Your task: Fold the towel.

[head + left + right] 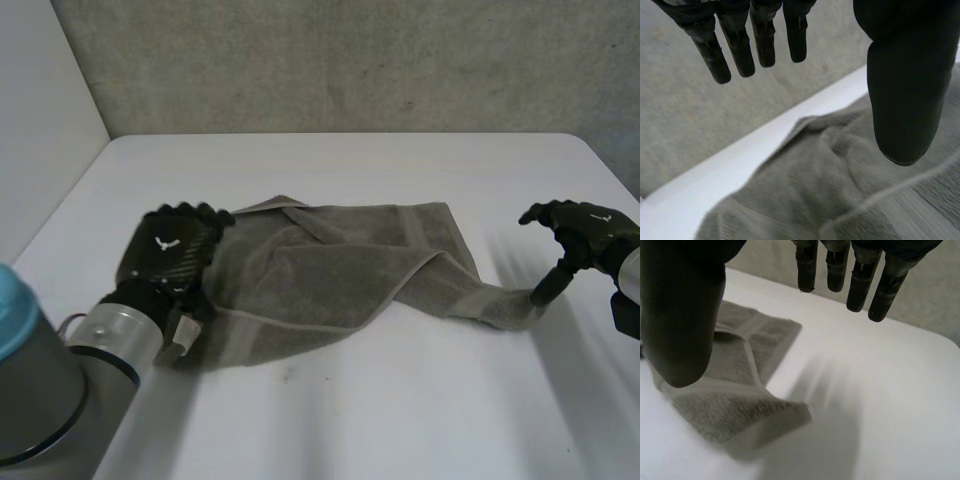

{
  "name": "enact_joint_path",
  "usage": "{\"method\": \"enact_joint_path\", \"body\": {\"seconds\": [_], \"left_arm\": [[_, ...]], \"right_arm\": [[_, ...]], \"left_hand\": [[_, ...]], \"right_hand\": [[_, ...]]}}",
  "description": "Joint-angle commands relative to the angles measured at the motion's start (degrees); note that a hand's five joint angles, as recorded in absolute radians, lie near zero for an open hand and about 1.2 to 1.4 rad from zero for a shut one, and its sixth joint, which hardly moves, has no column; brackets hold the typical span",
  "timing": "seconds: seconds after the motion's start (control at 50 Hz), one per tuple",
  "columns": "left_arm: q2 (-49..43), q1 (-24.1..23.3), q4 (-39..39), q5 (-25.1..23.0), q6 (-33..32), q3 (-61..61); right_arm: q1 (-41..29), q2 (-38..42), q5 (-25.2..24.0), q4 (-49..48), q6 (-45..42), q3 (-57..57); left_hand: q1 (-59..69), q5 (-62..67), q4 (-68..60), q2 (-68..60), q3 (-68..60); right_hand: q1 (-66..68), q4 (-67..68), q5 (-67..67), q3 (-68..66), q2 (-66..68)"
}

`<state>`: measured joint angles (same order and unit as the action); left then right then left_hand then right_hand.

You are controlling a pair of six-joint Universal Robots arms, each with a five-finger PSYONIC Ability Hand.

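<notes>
White table (400,420), grey textured wall (350,60) behind its far edge.

Towel (330,270): grey, lies rumpled across the middle of the table, not flat. One flap is folded diagonally over the body. The right end narrows to a twisted tail that runs toward the right hand. The far left corner is turned over on itself.

Left arm (60,360): comes in from the near left, grey joint with a light-blue cap.

Left hand (165,250): over the towel's left end, back of the hand facing up. In the left wrist view the fingers (740,50) are straight and spread from the thumb (905,75), with the towel (840,190) under the palm and nothing gripped. Released.

Right hand (585,230): at the right side of the table, just beside the tip of the towel's tail. In the right wrist view the fingers (860,285) are straight and well apart from the thumb (680,315), and the towel corner (735,410) lies on the table beneath the thumb. Released. Whether the thumb touches the cloth: cannot tell.
</notes>
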<state>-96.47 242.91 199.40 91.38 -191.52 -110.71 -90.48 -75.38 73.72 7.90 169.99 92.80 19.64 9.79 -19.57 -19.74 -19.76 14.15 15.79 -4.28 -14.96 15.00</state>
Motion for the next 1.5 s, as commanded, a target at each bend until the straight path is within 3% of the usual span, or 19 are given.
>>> {"method": "enact_joint_path", "body": {"seconds": [0.02,0.14,0.3,0.58,0.74,0.78,0.8,0.88,0.96,1.08,1.24,1.4,1.5], "left_arm": [[-9.2,-1.0,-4.5,0.2,-0.2,5.9],[-17.2,-1.0,-12.3,0.5,-2.2,13.6],[-21.4,-0.9,-19.7,0.3,-2.9,18.1],[-23.7,-0.9,-20.1,0.6,-5.4,18.3],[-24.3,-0.9,-19.3,0.6,-8.8,18.1],[-24.2,-0.9,-18.3,0.6,-8.9,18.2],[-24.2,-0.9,-18.3,0.6,-8.9,18.2],[-24.0,-0.9,-17.8,0.6,-9.0,18.5],[-23.8,-0.9,-17.8,0.6,-9.0,19.0],[-19.8,-0.9,-17.9,1.0,-9.0,22.0],[-8.1,-0.1,-18.0,1.0,-8.8,24.2],[6.7,2.2,-18.3,1.0,-8.0,22.4],[11.4,3.0,-17.8,0.8,-5.7,19.7]], "right_arm": [[-0.4,5.0,2.9,0.4,1.9,-2.7],[-0.6,8.1,3.2,0.5,4.0,-5.3],[-0.7,12.2,3.1,2.9,3.7,-7.3],[-0.8,14.6,2.5,4.8,2.9,-7.4],[-0.8,15.2,2.0,4.8,1.7,-6.8],[-1.0,15.3,1.6,4.8,1.6,-6.8],[-1.0,15.3,1.6,4.8,1.6,-6.8],[-1.1,15.4,1.4,4.8,1.6,-7.2],[-1.2,15.3,1.4,4.4,1.3,-7.8],[-1.8,13.1,1.7,4.8,-0.5,-13.3],[-1.4,1.1,1.5,4.9,-7.6,-17.6],[-1.2,-13.0,1.7,6.4,-25.9,-17.0],[-1.4,-16.0,1.5,10.3,-33.0,-16.8]], "left_hand": [[6.4,6.2,-6.5,-6.3,-6.3],[7.1,6.9,-7.1,-7.0,-6.9],[7.1,6.9,-7.1,-7.0,-6.9],[18.7,18.5,-18.7,-18.6,-18.5],[33.1,33.0,-33.2,-33.0,-33.0],[41.2,41.0,-41.2,-41.1,-41.0],[41.2,41.1,-41.3,-41.1,-41.1],[52.6,52.4,-52.7,-52.5,-52.5],[60.4,60.2,-60.4,-60.3,-60.2],[60.4,60.2,-60.4,-60.3,-60.2],[60.4,60.2,-60.4,-60.3,-60.2],[60.4,60.2,-60.4,-60.3,-60.2],[60.4,60.2,-60.4,-60.3,-60.2]], "right_hand": [[-3.4,-5.0,3.5,4.2,-4.2],[-1.5,-3.2,1.7,2.4,-2.4],[-1.0,-2.7,1.2,1.9,-1.9],[1.0,-0.7,-0.9,-0.2,0.1],[23.7,22.0,-23.6,-22.9,22.8],[40.8,39.1,-40.6,-39.9,39.9],[40.8,39.2,-40.7,-40.0,40.0],[63.5,61.8,-63.4,-62.7,62.6],[65.9,64.2,-65.7,-65.0,65.0],[65.9,64.2,-65.7,-65.0,65.0],[65.9,64.2,-65.7,-65.0,65.0],[65.9,64.2,-65.7,-65.0,65.0],[65.9,64.2,-65.7,-65.0,65.0]]}}
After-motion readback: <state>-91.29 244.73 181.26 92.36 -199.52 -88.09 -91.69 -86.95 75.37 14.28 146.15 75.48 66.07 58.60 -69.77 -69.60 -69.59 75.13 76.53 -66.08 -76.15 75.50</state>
